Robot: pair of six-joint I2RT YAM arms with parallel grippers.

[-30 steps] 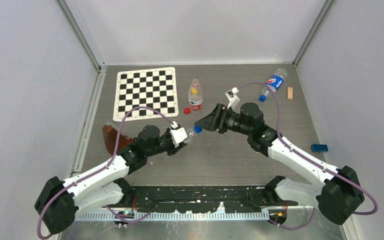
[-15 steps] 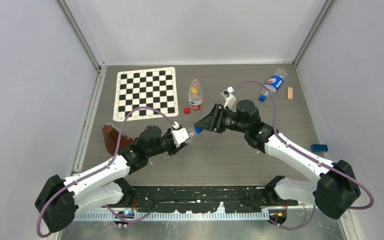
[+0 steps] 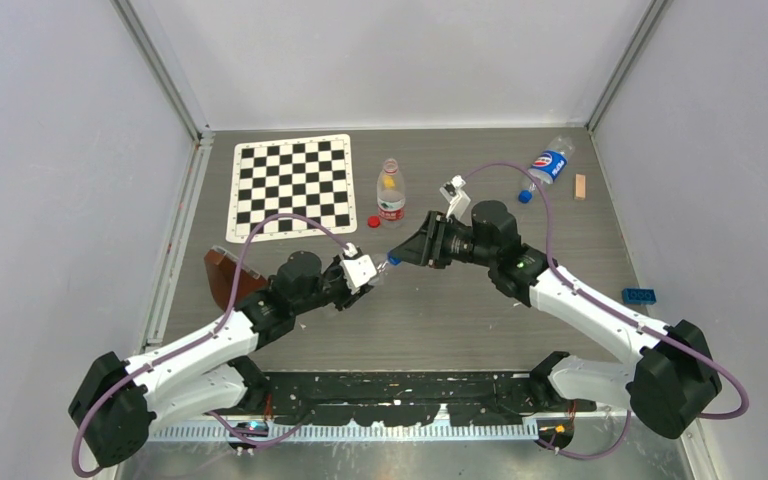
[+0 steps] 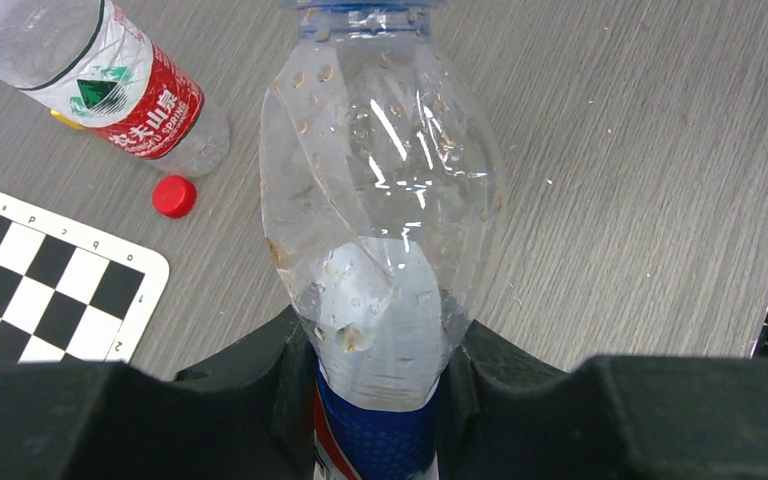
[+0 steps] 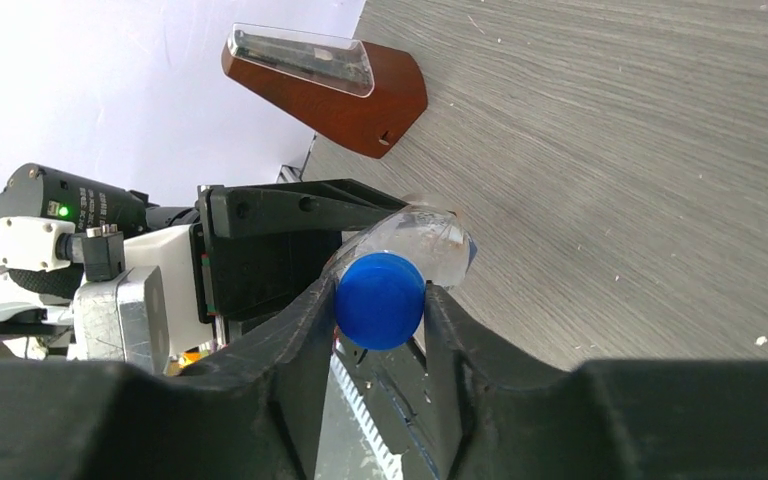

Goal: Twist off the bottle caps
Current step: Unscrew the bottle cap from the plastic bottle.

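Observation:
My left gripper [image 4: 375, 345] is shut on a clear blue-labelled bottle [image 4: 375, 230], held low over the table with its neck pointing at the right arm. My right gripper [image 5: 378, 312] is shut on that bottle's blue cap [image 5: 380, 295], a finger pressed on each side; in the top view the two grippers meet at this cap [image 3: 394, 258]. A red-labelled bottle [image 3: 391, 192] stands uncapped at the back, its red cap [image 3: 373, 222] lying beside it. Another blue-labelled bottle [image 3: 550, 163] lies at the back right, with its blue cap [image 3: 525, 196] on.
A chessboard mat [image 3: 293, 185] lies at the back left. A brown wooden wedge [image 3: 224, 275] stands left of the left arm. A small tan block [image 3: 580, 186] and a blue brick [image 3: 640, 296] sit near the right wall.
My right gripper has closed from open onto the blue cap and edged slightly down. The left gripper has kept its hold on the bottle.

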